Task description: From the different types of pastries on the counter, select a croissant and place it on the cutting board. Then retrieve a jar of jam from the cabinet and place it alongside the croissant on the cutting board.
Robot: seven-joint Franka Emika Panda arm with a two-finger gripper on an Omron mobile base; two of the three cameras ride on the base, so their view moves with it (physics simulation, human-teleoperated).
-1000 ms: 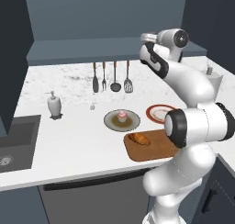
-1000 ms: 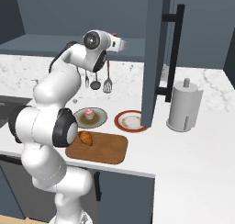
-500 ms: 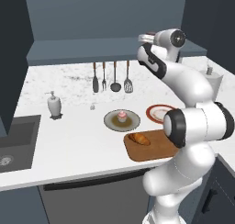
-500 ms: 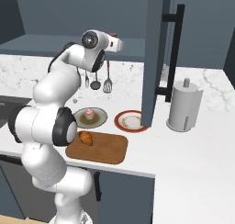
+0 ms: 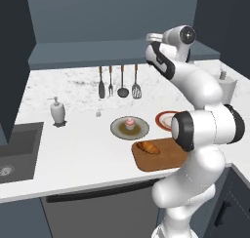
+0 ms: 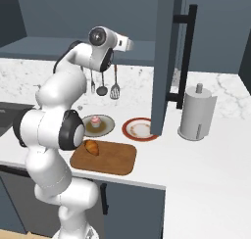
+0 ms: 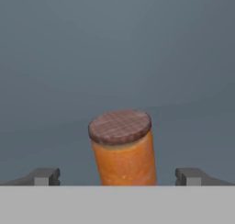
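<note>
Pincer (image 7: 117, 176) spread wide, fully released, holding nothing. Jam jar (image 7: 121, 147) stands upright betw. both tips, centred, gaps each side, no contact w/ either fingertip (image 7: 45, 176). Jar lid dark reddish, body orange. Plain blue-grey cabinet wall behind jar.

Base views: hand raised up at cabinet (image 6: 169, 61) level, well above desk (image 5: 78, 144). Far below pincer: croissant (image 5: 148, 147) lying on cutting board (image 5: 166, 159), near desk front edge. Cupcake (image 5: 129, 123) on plate just beyond board.
</note>
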